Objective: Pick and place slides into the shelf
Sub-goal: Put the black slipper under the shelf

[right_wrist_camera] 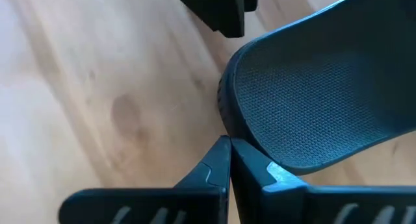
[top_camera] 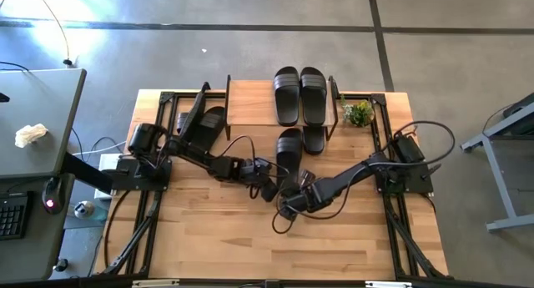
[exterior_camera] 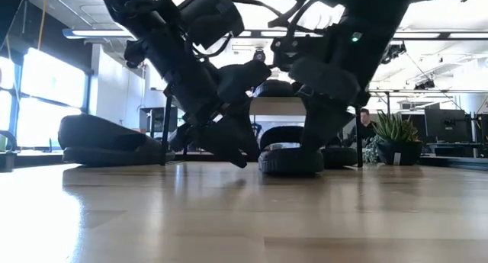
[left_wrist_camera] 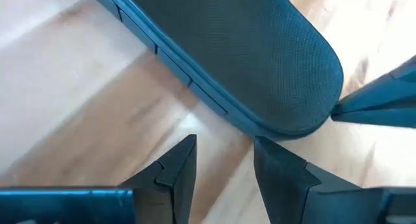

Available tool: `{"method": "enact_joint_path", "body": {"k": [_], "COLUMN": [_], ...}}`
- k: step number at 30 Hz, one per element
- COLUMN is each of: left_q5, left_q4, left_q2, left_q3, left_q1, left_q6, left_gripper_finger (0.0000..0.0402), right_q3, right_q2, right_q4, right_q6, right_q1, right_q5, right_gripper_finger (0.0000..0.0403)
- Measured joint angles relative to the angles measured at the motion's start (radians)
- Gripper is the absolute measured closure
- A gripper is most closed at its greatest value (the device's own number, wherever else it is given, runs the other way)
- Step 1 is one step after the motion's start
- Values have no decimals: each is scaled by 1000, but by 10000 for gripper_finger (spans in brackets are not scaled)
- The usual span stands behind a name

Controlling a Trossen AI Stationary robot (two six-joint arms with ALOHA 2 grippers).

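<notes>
Working across the pale wooden plank tabletop [top_camera: 217, 238], I see the small wood-topped, black-framed shelf [top_camera: 250, 103] at its far edge already carrying two black slip-on slides on top [top_camera: 299, 94]. The black textured slide I want [top_camera: 289, 150] lies flat near the table's middle, just in front of the shelf. My left gripper [left_wrist_camera: 221, 162] hovers at its rounded heel [left_wrist_camera: 286, 87], fingers parted and empty. My right gripper [right_wrist_camera: 229, 160] sits fully closed beside the same heel [right_wrist_camera: 325, 100], holding nothing. I judge the left should straddle the sole rim squarely before closing, with the right clear.
</notes>
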Motion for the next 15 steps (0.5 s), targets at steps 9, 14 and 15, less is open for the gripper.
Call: {"method": "enact_joint_path", "body": {"k": [9, 14, 15], "left_q5": [25, 35, 34], "left_q4": [7, 32, 37], "left_q2": [0, 0, 0], "left_q3": [0, 0, 0], "left_q1": [105, 134, 134], "left_q6": [60, 82, 88], "left_gripper_finger": [264, 264, 264], "right_q3": [0, 0, 0], "right_q2": [0, 0, 0], "right_q4": [-23, -65, -65], "right_q6": [33, 78, 78], "right_q1": [-66, -100, -105], "right_q5": [34, 53, 54], "right_gripper_finger": [403, 403, 403]}}
